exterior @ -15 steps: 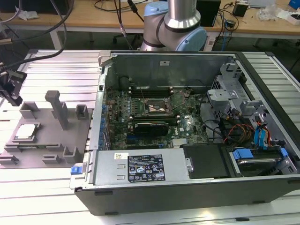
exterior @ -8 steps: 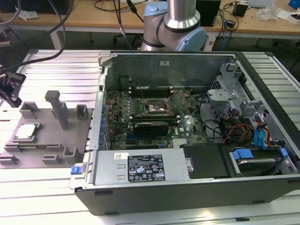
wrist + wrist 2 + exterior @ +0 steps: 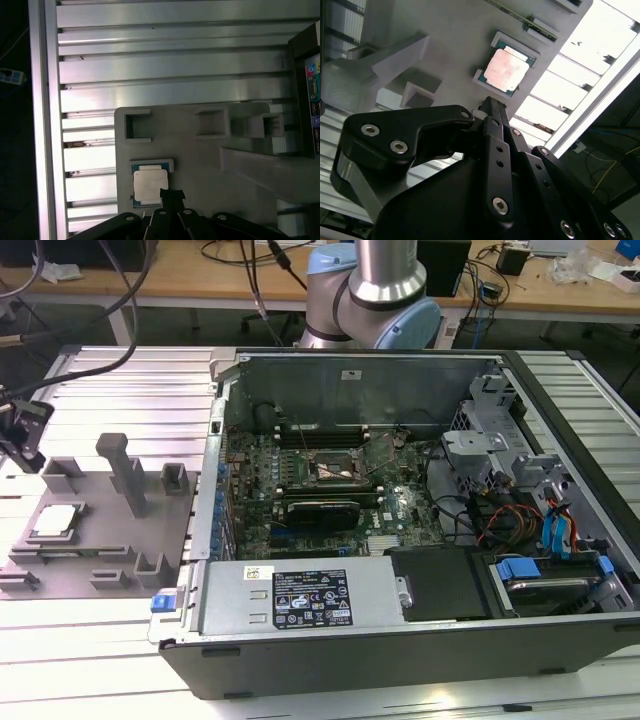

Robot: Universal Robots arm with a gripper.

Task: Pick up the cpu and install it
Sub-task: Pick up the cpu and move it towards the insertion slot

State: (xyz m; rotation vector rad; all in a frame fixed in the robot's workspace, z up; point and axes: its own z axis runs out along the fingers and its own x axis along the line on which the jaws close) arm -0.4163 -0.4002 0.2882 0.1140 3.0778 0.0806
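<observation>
The cpu (image 3: 55,522) is a small square chip with a pale metal top. It lies flat in a shallow pocket of the grey fixture plate (image 3: 100,540) at the exterior view's left. My gripper (image 3: 24,440) hangs above the table at the far left of that view, behind and above the fixture and apart from the chip. In both wrist views the dark fingertips (image 3: 170,194) sit pressed together with nothing between them, and the cpu (image 3: 150,184) (image 3: 506,70) lies below, just beyond the tips. The gripper (image 3: 487,106) is shut and empty.
An open computer case (image 3: 300,610) fills the middle and right of the exterior view. Its motherboard socket (image 3: 340,468) lies open above a black graphics card (image 3: 322,510). Upright grey posts (image 3: 125,472) and blocks stand on the fixture plate. The table is ribbed aluminium (image 3: 170,65).
</observation>
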